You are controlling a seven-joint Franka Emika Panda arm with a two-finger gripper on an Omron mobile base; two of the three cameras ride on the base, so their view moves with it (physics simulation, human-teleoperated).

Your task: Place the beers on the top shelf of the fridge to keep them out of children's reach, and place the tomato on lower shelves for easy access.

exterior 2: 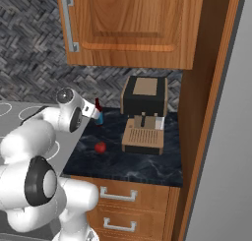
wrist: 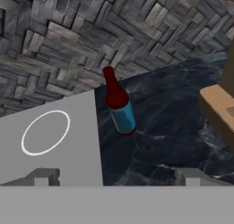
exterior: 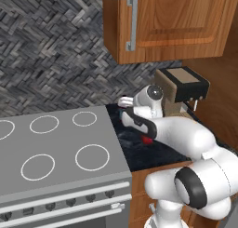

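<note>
One beer (wrist: 118,102), a dark red bottle with a red cap and blue label, stands upright on the dark marble counter (wrist: 169,127), close to the stove's edge. My gripper (wrist: 116,177) is open, short of the bottle and pointed at it, with nothing between the fingers. From the right base view the beer (exterior 2: 99,115) peeks out just past my hand (exterior 2: 88,108). The tomato (exterior 2: 100,147) lies nearer the counter's front, and a red sliver of it (exterior: 147,140) shows under my arm. The fridge's grey side (exterior 2: 231,161) fills the far right. The top shelf and the lower shelves are out of view.
A coffee machine (exterior 2: 142,112) with a tan tray stands on the counter to the right of the bottle. The grey stove (exterior: 56,143) lies to the left. Wooden wall cabinets (exterior 2: 133,23) hang overhead, and drawers (exterior 2: 118,195) sit below the counter.
</note>
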